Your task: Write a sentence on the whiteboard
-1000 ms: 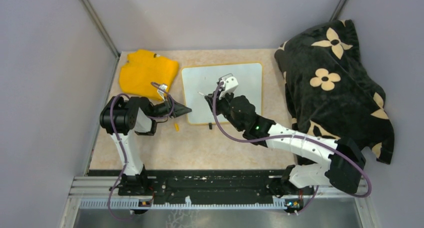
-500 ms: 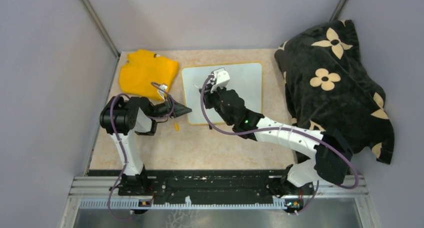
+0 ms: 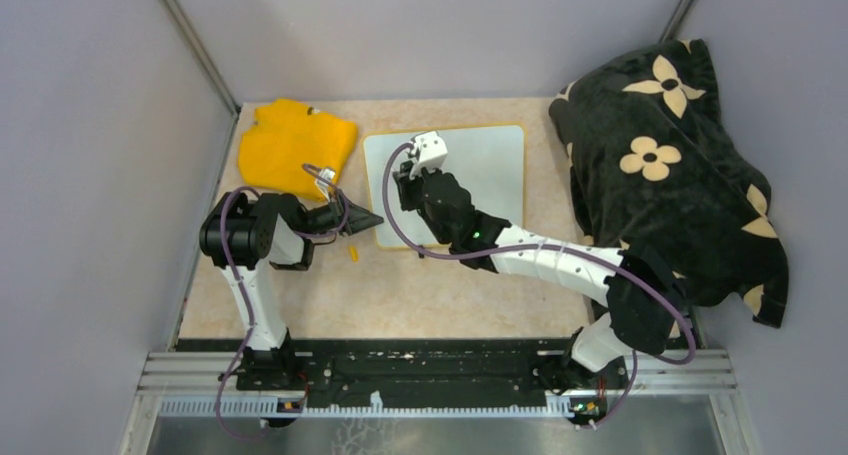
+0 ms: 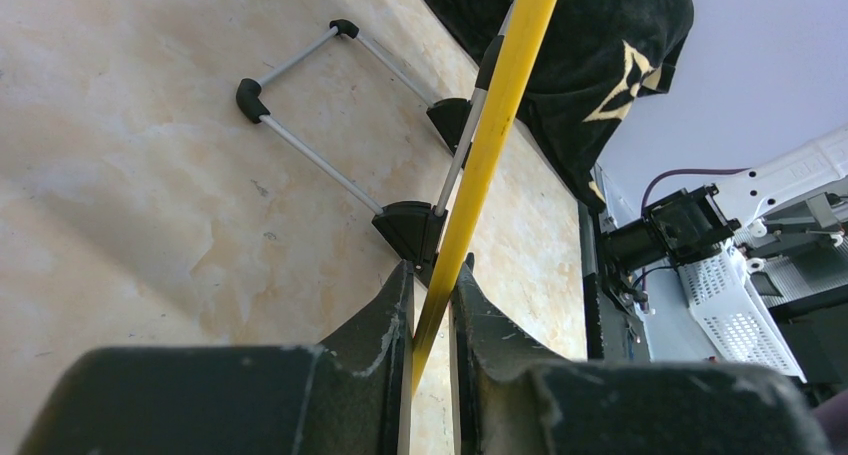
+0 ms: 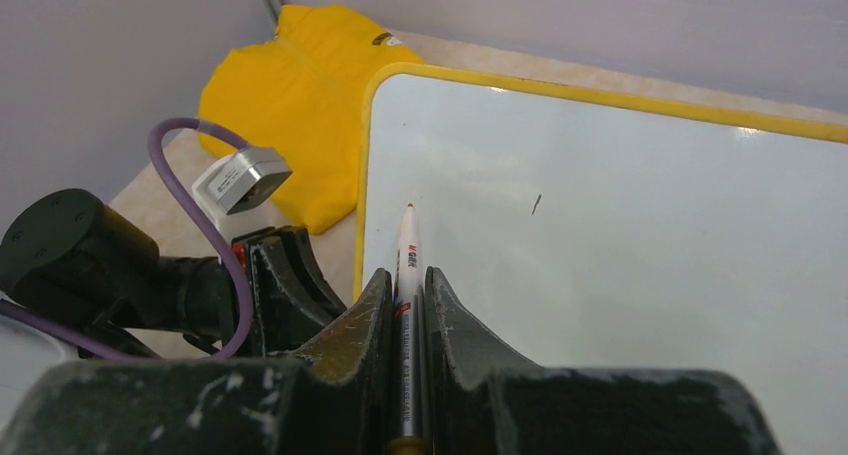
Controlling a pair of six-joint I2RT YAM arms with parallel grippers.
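Diagonally outstretched right arm (image 3: 540, 260), right gripper (image 5: 407, 285) pinching marker (image 5: 408, 237) over whiteboard (image 5: 620, 265), left gripper (image 4: 432, 280) clamped on its rim

We found the whiteboard (image 3: 490, 165) open from above on its right half. The right arm (image 3: 540, 260) lay across its near-left part, w/ the right gripper (image 5: 405, 280) pinching a marker (image 5: 408, 240) there. The left gripper (image 3: 373, 220) clamped the near-left corner. A yellow cloth (image 3: 295, 145) crowded the left and a dark blanket (image 3: 660, 165) the right. The table (image 3: 420, 295) near the arm bases was passable, excl. a small orange item (image 3: 352, 252).
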